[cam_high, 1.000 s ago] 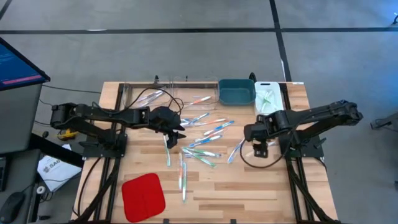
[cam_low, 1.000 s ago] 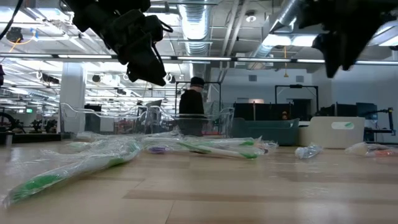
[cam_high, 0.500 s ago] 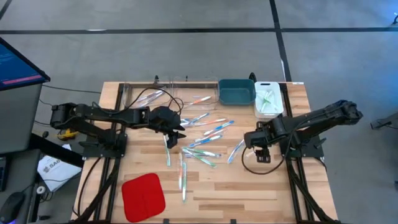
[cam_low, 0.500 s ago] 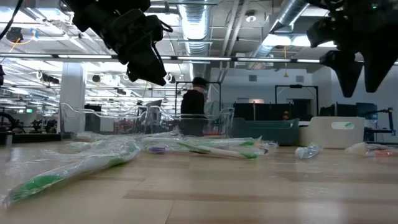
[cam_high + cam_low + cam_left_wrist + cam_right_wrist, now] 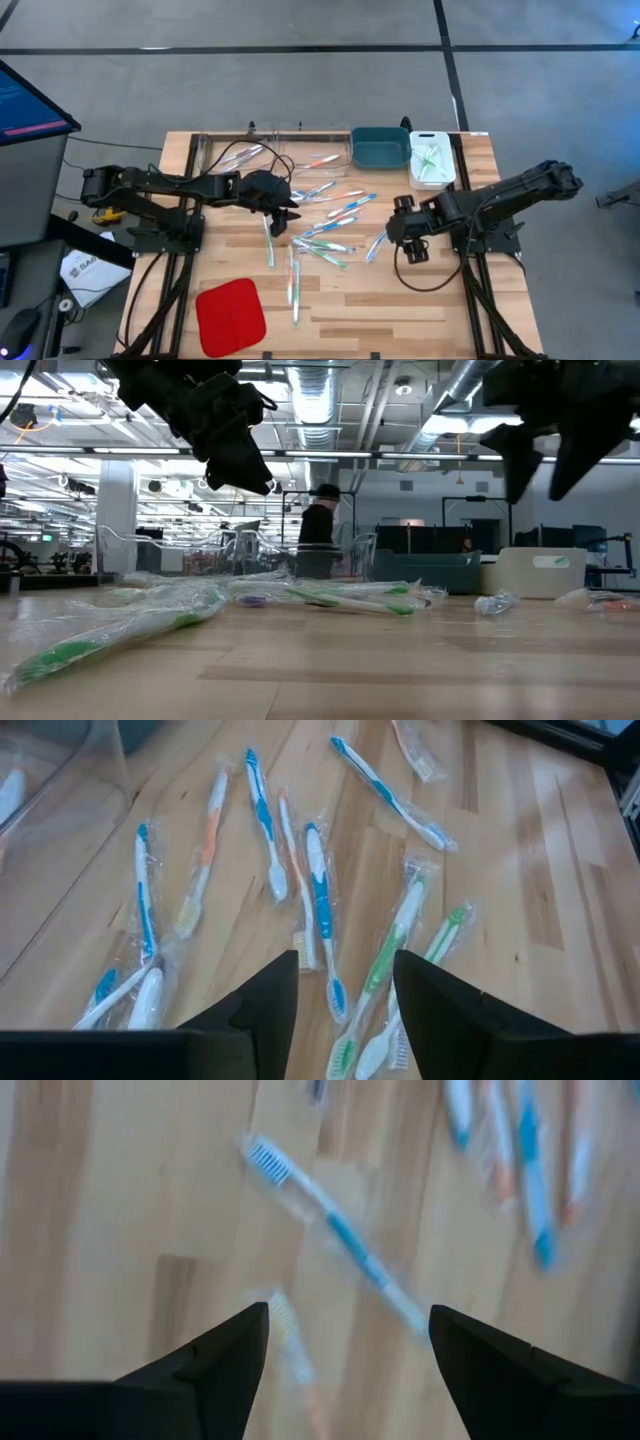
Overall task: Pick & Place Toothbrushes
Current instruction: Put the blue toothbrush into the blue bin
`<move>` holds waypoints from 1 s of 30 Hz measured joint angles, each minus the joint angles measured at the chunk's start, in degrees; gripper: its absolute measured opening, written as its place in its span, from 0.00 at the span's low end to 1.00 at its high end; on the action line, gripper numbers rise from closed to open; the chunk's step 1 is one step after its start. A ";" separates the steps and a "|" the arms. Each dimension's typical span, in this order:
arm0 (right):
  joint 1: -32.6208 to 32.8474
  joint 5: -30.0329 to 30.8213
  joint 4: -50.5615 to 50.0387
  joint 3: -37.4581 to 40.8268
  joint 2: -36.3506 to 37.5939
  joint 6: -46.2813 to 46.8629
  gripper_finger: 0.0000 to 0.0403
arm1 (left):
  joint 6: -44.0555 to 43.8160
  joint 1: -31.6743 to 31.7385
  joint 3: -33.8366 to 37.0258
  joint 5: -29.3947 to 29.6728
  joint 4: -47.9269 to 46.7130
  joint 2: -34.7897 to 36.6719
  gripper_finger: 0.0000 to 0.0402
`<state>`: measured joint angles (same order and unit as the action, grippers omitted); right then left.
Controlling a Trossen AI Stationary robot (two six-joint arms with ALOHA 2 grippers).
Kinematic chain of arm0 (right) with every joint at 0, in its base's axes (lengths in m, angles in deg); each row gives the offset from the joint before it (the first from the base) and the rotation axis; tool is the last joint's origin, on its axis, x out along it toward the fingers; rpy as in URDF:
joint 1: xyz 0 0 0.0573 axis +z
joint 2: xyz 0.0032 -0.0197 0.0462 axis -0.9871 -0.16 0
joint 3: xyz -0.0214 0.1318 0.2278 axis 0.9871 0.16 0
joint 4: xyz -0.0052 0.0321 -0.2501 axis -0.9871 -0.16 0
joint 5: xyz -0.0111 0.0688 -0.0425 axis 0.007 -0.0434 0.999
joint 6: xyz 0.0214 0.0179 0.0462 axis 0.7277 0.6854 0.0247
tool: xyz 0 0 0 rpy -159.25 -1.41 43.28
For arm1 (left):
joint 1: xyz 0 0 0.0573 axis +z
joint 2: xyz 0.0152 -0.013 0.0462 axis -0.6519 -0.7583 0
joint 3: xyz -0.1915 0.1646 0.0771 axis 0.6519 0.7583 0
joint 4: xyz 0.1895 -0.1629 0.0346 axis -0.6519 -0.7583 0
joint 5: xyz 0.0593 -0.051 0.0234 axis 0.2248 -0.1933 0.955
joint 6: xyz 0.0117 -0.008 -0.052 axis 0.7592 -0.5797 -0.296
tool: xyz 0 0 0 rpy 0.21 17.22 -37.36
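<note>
The right claw (image 5: 392,226) hangs spread and empty above loose toothbrushes (image 5: 335,212) on the surface (image 5: 400,310). The left claw (image 5: 284,216) waits, spread too. Next, I think, the right claw must drop and pinch one.

My wooden table (image 5: 400,310) carries wrapped toothbrushes (image 5: 330,215) scattered across its middle, a red pad (image 5: 230,316) at its near left edge, and along its far edge a clear bin (image 5: 215,152), a teal bin (image 5: 380,148) and a white bin (image 5: 430,160).
</note>
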<state>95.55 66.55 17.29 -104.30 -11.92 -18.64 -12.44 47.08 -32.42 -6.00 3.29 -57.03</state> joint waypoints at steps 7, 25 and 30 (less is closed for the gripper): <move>-2.26 -2.76 9.30 7.19 -0.03 -8.73 0.67 | -4.91 0.00 0.00 0.10 1.21 0.00 0.40; -12.28 -9.40 23.51 18.32 -1.50 -28.79 0.67 | -14.73 -0.27 0.00 2.49 3.56 0.02 0.40; -13.86 -11.54 25.49 18.35 -4.06 -31.83 0.67 | -14.77 -0.33 0.00 3.11 4.28 0.02 0.40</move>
<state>81.69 55.01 42.78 -85.95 -15.98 -50.47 -27.22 46.75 -32.42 -2.90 7.58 -57.00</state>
